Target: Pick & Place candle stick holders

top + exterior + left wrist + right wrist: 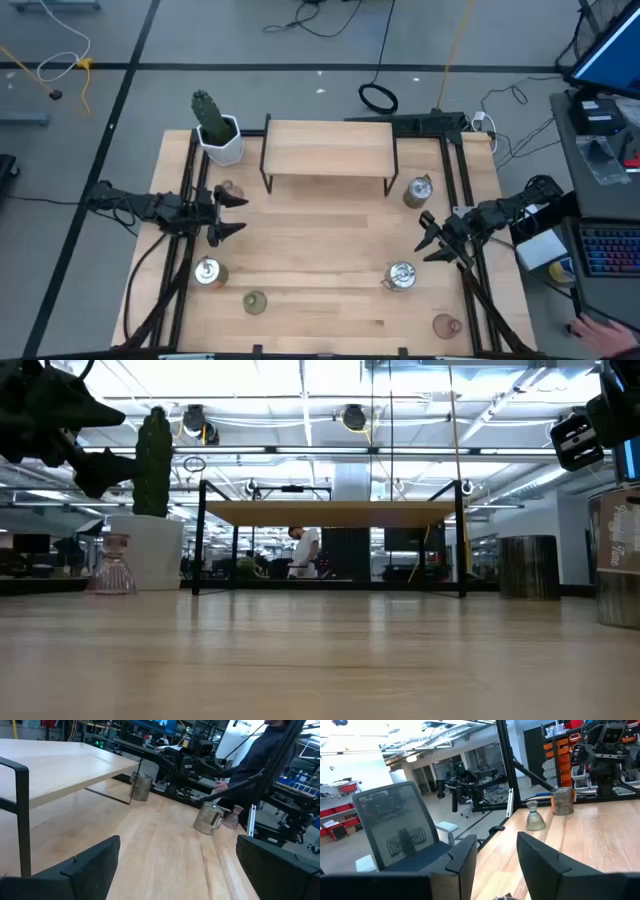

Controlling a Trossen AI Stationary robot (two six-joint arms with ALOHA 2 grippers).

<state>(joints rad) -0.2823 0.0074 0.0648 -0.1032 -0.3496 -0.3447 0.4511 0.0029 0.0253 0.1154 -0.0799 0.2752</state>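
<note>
Three silvery holders stand on the table: one by the shelf's right leg (pixel 418 190), one at the near right (pixel 401 275), one at the near left (pixel 207 270). A pink glass holder (pixel 228 189) stands near the cactus, an olive one (pixel 255 302) at the near left, and another pink one (pixel 447 325) at the near right corner. My left gripper (pixel 238 215) hovers open and empty at the table's left, just in front of the pink holder by the cactus. My right gripper (pixel 428 238) hovers open and empty at the right, between the two right-hand silvery holders. The right wrist view shows the olive holder (pixel 535 817) and a silvery one (pixel 562 801).
A low wooden shelf (pixel 330 148) on black legs stands at the table's far middle. A green cactus in a white pot (pixel 217 128) stands at the far left. Black frame rails (pixel 185 250) run along both sides. A person's hand (pixel 592 326) is at a keyboard beyond the right edge.
</note>
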